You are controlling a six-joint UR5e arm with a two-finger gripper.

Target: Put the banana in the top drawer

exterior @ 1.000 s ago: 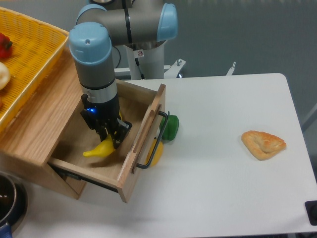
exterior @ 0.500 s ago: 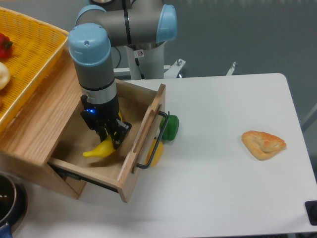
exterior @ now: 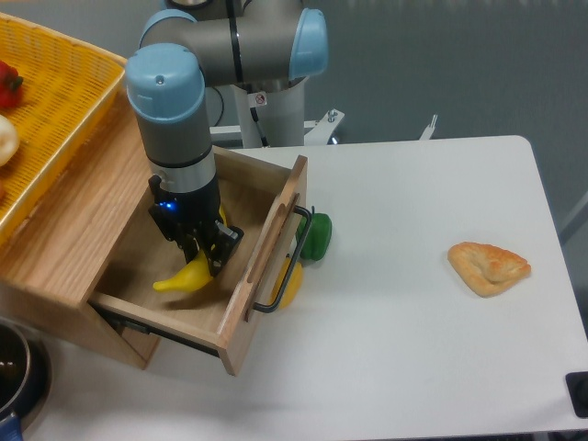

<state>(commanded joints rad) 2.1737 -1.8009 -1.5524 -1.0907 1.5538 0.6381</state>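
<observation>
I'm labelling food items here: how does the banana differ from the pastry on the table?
The banana is plain yellow, long and curved; the pastry is tan and triangular. The banana is inside the open top drawer, at the end effector; the pastry lies alone on the white table, far right. Both are food.

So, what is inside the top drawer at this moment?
Inside the top drawer lies the banana, with the gripper lowered onto it. The arm covers the banana's far end and part of the drawer floor.
</observation>
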